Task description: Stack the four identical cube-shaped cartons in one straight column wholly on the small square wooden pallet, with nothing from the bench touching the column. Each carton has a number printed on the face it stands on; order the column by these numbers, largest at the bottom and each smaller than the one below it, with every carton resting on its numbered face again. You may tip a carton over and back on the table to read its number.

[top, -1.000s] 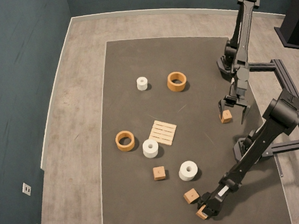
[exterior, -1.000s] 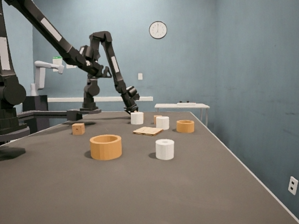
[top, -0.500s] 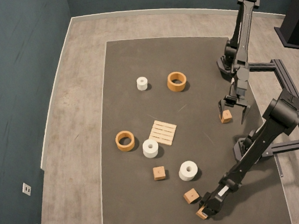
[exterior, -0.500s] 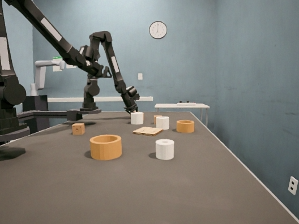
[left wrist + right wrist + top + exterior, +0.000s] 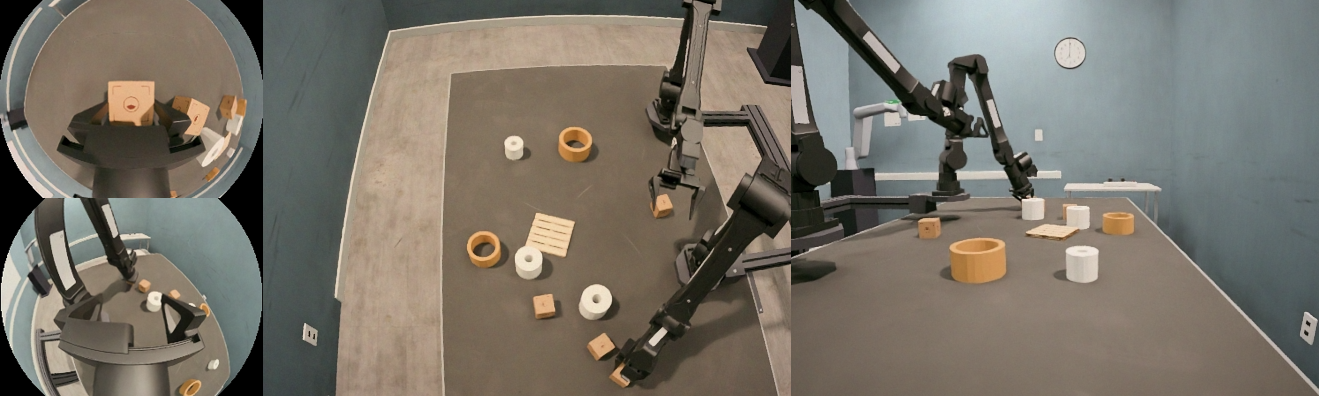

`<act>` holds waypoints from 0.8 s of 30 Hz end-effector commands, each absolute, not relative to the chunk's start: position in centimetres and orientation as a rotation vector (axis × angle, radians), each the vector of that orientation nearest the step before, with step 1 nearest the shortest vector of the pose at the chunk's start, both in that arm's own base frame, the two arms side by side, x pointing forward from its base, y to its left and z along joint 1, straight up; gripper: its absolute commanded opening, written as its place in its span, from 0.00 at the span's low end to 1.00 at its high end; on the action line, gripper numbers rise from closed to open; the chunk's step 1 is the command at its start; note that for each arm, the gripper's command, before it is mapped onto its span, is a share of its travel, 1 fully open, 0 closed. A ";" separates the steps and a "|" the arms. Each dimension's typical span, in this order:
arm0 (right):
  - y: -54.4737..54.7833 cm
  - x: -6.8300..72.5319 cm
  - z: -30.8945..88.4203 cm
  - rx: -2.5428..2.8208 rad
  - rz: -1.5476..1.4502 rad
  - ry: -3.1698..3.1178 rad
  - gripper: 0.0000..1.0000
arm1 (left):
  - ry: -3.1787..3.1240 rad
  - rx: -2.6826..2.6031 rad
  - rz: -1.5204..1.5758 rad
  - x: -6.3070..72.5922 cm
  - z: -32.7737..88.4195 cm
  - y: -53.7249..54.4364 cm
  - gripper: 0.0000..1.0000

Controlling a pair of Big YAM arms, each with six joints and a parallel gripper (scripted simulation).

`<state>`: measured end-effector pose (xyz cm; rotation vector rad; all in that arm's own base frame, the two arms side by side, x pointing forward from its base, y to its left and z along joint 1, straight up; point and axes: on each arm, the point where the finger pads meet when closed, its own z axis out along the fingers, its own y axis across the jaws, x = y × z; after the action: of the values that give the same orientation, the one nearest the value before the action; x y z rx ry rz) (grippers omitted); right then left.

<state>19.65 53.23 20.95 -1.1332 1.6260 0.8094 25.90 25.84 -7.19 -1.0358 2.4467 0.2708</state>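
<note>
My left gripper (image 5: 623, 374) (image 5: 131, 99) is shut on a carton (image 5: 131, 95) (image 5: 617, 376), low at the table. The face towards the wrist camera bears a round red mark. A second carton (image 5: 601, 346) (image 5: 198, 118) (image 5: 144, 285) stands close beside it. A third carton (image 5: 544, 306) (image 5: 227, 107) (image 5: 175, 294) stands farther towards the pallet. A fourth carton (image 5: 662, 206) (image 5: 929, 228) stands near the arm bases. My right gripper (image 5: 673, 212) (image 5: 131, 296) is open and empty, high above the table near that carton. The pallet (image 5: 550, 235) (image 5: 1052, 231) bears no carton. No printed numbers are readable.
A white roll (image 5: 528, 268) (image 5: 1078, 218) stands at the pallet's corner. Another white roll (image 5: 591, 309) (image 5: 1033, 210) stands between cartons; a smaller one (image 5: 514, 151) (image 5: 1082, 265) is farther off. Orange rings (image 5: 476, 258) (image 5: 575, 154) stand beyond the pallet and near the small roll.
</note>
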 end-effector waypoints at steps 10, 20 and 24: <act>54.5 20.3 23.3 -1.102 0.828 1.582 1.00 | 2.408 -1.023 0.288 26.7 1.1 26.6 0.46; 43.6 26.0 21.3 -0.938 0.711 1.647 1.00 | 2.416 -1.026 0.284 26.8 1.0 26.7 0.46; 39.4 27.4 20.3 -0.876 0.663 1.672 1.00 | 2.416 -1.026 0.284 26.8 1.0 26.7 0.46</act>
<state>26.37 42.16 19.05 -0.9337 1.7018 0.6645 25.47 25.41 -0.13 -1.0312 2.4355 0.2761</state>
